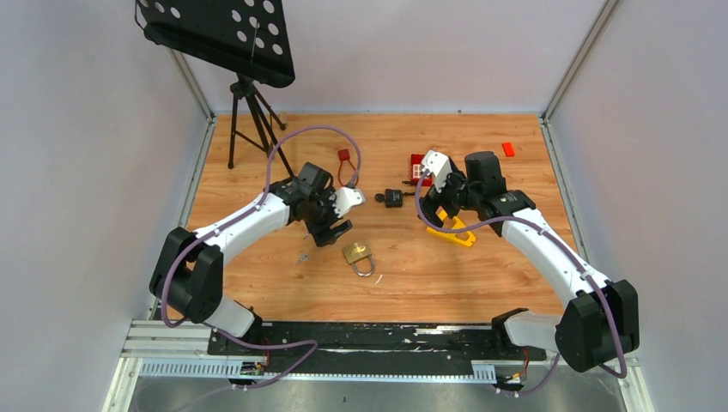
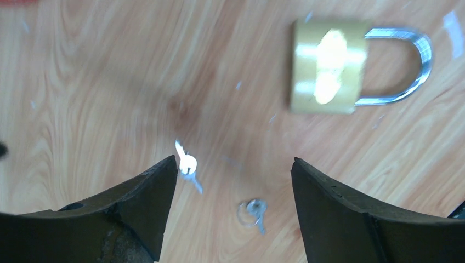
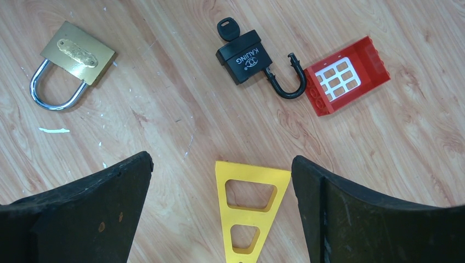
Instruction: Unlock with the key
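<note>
Hovering over the wooden table [image 1: 446,283], the left gripper [image 2: 233,160] has its jaws spread wide with nothing between them. Its wrist view is blurred. A silver key [image 2: 187,163] lies flat on the boards, right at the inner edge of one fingertip; cannot tell whether they touch. A ringed key [image 2: 253,211] lies on the boards between the two fingers, further back toward the wrist. The brass padlock [image 2: 329,67] lies flat beyond the fingertips with its shackle closed, apart from both keys. From the top camera, the keys sit left of the brass padlock and slightly near of the left gripper.

The right gripper [image 3: 221,159] is also wide open and holds nothing. It hangs above a yellow triangular frame [image 3: 249,205], whose broad end shows between the fingers. Left of this gripper lies a black padlock [image 3: 245,56] with a black-headed key [image 3: 226,28] seated in its base. The shackle's free end is out of the body, just beside a red window brick [image 3: 345,76]. A small red block [image 1: 508,148] lies far right, and a tripod stand [image 1: 245,120] stands far left.
</note>
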`<state>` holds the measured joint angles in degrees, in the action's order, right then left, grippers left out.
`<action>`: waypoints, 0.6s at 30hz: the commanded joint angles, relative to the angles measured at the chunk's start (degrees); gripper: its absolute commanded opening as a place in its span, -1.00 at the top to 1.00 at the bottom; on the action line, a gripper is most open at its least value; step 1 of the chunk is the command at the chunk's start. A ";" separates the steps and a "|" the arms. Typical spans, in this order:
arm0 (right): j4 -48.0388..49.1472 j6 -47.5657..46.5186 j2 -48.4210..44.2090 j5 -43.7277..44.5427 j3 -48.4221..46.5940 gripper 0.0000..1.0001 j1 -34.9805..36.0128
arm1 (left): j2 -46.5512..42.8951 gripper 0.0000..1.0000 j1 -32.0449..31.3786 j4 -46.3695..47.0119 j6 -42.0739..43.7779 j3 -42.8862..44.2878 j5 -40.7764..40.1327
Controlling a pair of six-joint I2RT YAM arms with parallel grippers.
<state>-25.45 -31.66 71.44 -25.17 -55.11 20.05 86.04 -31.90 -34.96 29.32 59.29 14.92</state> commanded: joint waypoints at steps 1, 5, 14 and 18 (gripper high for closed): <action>1.78 -0.83 -0.40 -1.09 0.50 -1.00 -0.11 | -0.64 -0.60 4.22 -5.28 0.82 -3.32 -6.70; 1.43 -0.87 0.39 -1.31 0.28 -1.00 -0.02 | 1.75 -0.39 8.27 -10.56 -2.58 -2.32 -7.60; 0.72 -1.41 2.38 -0.70 -0.17 -1.00 1.31 | 7.99 -0.30 11.69 -13.76 -6.07 1.05 -2.69; 0.96 -1.51 2.30 0.07 -0.07 -1.00 1.37 | 10.67 -0.19 11.77 -14.38 -6.17 1.83 0.11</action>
<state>-25.71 -32.10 73.97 -25.10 -55.11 20.99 94.96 -20.38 -47.70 24.64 59.13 11.38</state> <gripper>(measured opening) 0.998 0.613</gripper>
